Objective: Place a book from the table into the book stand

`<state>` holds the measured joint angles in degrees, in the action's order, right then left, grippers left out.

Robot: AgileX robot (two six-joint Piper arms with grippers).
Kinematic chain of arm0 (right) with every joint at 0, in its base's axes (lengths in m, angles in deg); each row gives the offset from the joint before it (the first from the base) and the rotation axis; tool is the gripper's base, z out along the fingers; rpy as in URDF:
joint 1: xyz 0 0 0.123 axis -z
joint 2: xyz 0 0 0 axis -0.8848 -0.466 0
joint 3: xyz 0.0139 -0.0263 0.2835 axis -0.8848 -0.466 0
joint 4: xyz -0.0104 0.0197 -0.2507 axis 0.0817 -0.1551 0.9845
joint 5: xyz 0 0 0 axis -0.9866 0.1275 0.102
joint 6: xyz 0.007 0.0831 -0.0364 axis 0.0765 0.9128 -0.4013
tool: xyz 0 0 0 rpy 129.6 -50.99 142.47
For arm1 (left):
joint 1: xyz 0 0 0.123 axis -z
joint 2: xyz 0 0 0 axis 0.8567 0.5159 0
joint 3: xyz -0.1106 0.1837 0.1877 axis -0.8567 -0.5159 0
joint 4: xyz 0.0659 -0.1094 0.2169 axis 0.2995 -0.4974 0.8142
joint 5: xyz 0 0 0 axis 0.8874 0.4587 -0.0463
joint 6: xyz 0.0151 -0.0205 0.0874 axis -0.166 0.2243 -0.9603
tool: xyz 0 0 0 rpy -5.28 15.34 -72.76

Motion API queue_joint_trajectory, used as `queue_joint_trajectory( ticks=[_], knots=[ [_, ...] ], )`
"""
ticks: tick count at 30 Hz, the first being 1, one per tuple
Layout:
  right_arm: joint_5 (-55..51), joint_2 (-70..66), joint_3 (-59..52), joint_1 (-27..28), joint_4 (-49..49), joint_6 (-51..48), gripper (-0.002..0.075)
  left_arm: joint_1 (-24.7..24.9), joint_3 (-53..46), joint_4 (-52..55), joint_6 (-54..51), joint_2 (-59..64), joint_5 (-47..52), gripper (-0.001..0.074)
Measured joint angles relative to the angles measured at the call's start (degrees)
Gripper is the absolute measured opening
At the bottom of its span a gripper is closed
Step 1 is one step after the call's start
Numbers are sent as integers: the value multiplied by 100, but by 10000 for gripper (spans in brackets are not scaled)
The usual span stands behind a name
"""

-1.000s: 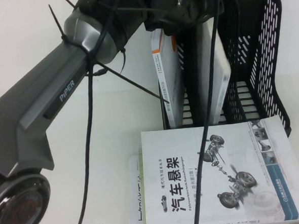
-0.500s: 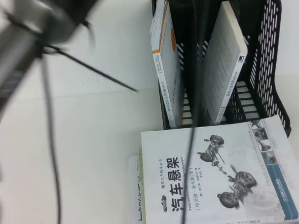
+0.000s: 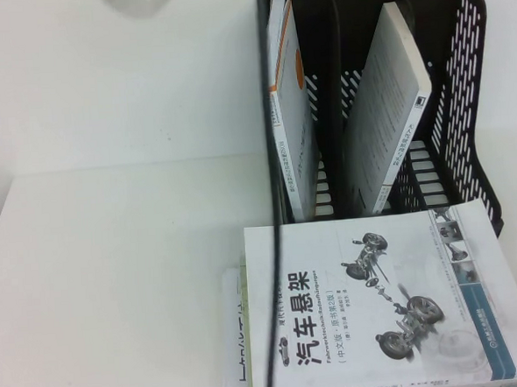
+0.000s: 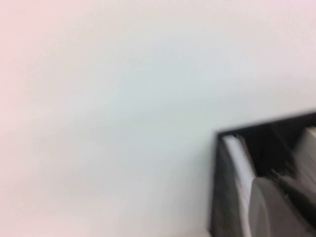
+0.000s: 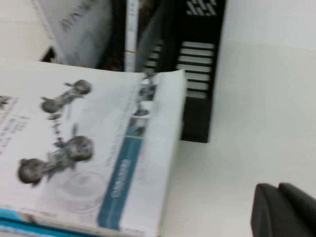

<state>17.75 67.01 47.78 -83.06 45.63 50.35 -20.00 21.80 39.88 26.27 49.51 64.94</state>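
Observation:
The black mesh book stand stands at the back right of the table. It holds an orange-and-white book in its left slot and a white book leaning in its middle slot. A white book with a car-suspension picture lies on top of a stack in front of the stand. Neither gripper shows in the high view. In the left wrist view, my left gripper is blurred, above the stand's top edge. My right gripper is shut and empty over bare table, beside the stacked book and the stand.
A black cable hangs down the middle of the high view, across the stand's left edge and the top book. More books lie under the top one. Bare white table stretches to the left.
My left arm has pulled up and out of the high view. The white book stays leaning in the stand's middle slot, free of the gripper.

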Motion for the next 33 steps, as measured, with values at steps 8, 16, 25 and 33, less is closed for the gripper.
queue_joint_trajectory(
  ticks=[8,16,25,33],
  knots=[
    [204,405,-867,0,-446,82,6,152,-3160,-285,26,-1286,-2053,-2],
    [254,417,-1191,0,-524,146,6,152,-4277,-116,36,-1392,-3239,-2],
    [312,417,-1191,0,-524,146,6,152,-4302,-94,57,-1283,-3209,-2],
    [312,417,-1191,0,-524,146,6,152,-4302,-94,57,-1007,-3132,-2]
  ],
)
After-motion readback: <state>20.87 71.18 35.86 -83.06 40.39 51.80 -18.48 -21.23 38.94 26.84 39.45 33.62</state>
